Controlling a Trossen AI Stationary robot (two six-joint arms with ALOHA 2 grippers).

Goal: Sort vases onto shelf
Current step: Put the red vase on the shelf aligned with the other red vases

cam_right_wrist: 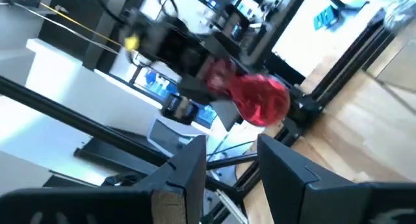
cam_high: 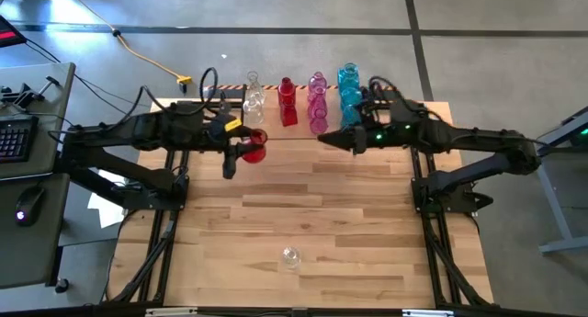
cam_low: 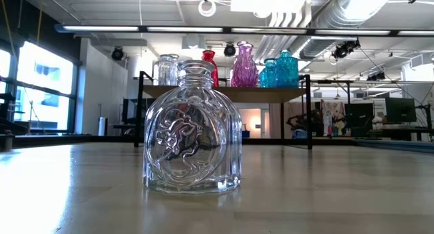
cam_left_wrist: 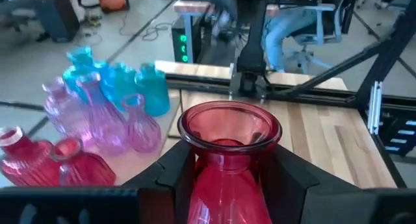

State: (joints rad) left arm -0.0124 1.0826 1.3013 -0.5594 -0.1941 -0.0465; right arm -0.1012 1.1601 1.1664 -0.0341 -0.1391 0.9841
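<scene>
My left gripper (cam_high: 246, 144) is shut on a red vase (cam_left_wrist: 227, 178) held in the air just in front of the shelf (cam_low: 224, 93). The shelf stands at the table's far edge and carries clear vases (cam_high: 253, 98), red vases (cam_high: 288, 103), pink vases (cam_high: 318, 104) and blue vases (cam_high: 349, 95). One clear vase (cam_low: 193, 129) stands upright on its base on the table near the front edge (cam_high: 290, 256). My right gripper (cam_high: 323, 138) hovers open and empty in front of the shelf's right part, facing the red vase (cam_right_wrist: 257, 97). My left gripper pinches the red vase's neck (cam_left_wrist: 224, 164), just below the flared rim (cam_left_wrist: 229, 123), between its two fingers (cam_left_wrist: 175, 175). The fingers come from the table's left, slanting slightly down. The vase stands roughly upright in the hold, lifted clear of the table.
Bare wooden tabletop (cam_high: 312, 207) lies between the shelf and the lone clear vase. A desk with a keyboard (cam_high: 14, 138) and a mouse stands off the table's left side. A yellow cable (cam_high: 147, 55) runs over the floor behind.
</scene>
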